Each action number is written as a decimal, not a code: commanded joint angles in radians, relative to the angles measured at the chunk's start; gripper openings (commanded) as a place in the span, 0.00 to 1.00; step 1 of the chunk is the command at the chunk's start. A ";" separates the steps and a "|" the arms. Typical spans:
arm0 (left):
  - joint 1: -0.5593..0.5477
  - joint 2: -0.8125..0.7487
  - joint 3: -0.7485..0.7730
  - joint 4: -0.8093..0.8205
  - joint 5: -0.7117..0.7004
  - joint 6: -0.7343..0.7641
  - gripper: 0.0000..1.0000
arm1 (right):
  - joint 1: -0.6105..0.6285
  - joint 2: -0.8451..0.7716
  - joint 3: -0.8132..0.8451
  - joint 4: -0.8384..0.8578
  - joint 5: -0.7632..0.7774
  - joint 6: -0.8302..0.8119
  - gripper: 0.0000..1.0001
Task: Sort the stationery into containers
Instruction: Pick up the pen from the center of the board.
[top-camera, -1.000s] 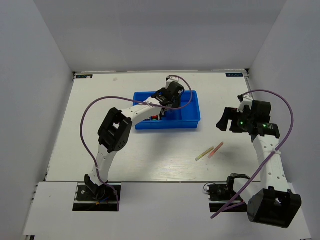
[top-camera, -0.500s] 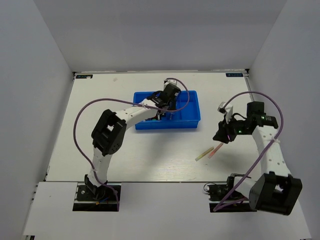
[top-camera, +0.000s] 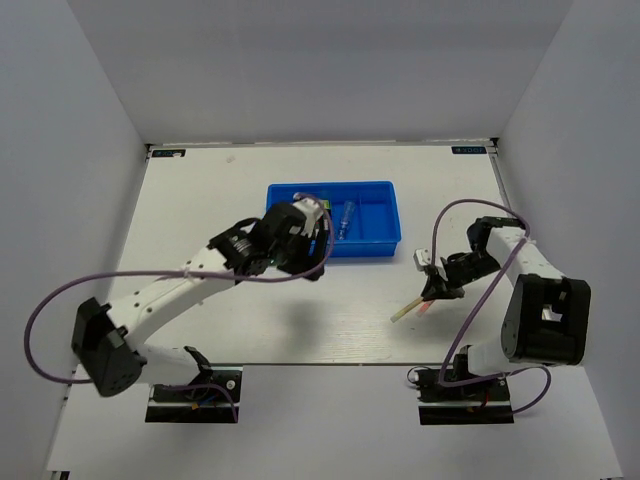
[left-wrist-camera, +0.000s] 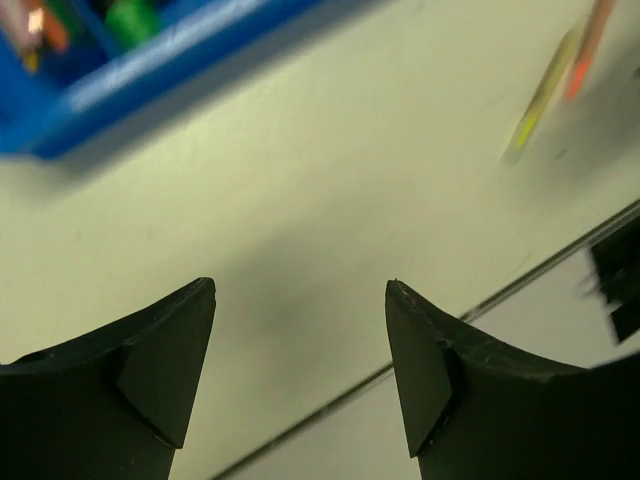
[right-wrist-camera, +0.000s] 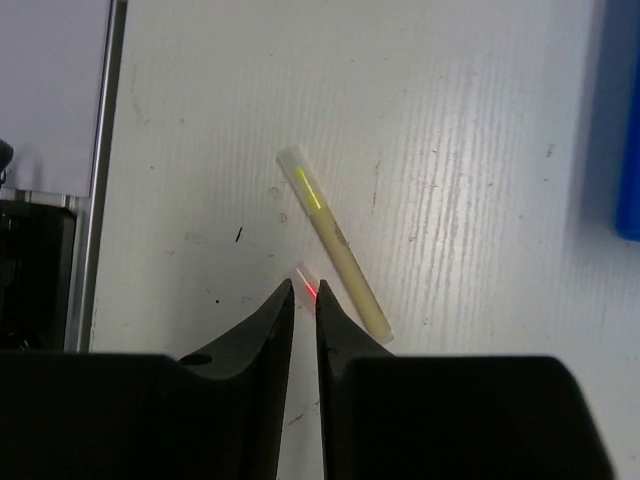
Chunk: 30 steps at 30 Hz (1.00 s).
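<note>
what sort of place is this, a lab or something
Probably a robot lab test cell: a white table boxed in by plain white walls, a left arm and right arm bolted at its near edge, with a blue tray, a pale-yellow stick and a pink stick set out.

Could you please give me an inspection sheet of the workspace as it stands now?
Surface: white table, a few dark specks.
Job's things: blue tray holds a blue-and-white tube; yellow stick and pink stick are on the table outside it.
Clutter: nothing seen.
Grippers: left gripper open and empty, in front of the tray; right gripper closed on the pink stick's end.
Cables: purple cables loop off both arms.
Surroundings: white walls on three sides.
</note>
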 joint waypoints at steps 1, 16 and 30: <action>0.005 -0.143 -0.122 -0.162 0.008 0.061 0.79 | 0.029 0.039 -0.013 0.010 0.052 -0.282 0.18; 0.033 -0.477 -0.428 -0.192 -0.046 0.031 0.82 | 0.176 0.109 -0.094 0.314 0.172 -0.209 0.21; 0.070 -0.505 -0.463 -0.182 -0.009 0.043 0.82 | 0.238 0.139 -0.122 0.407 0.256 -0.166 0.33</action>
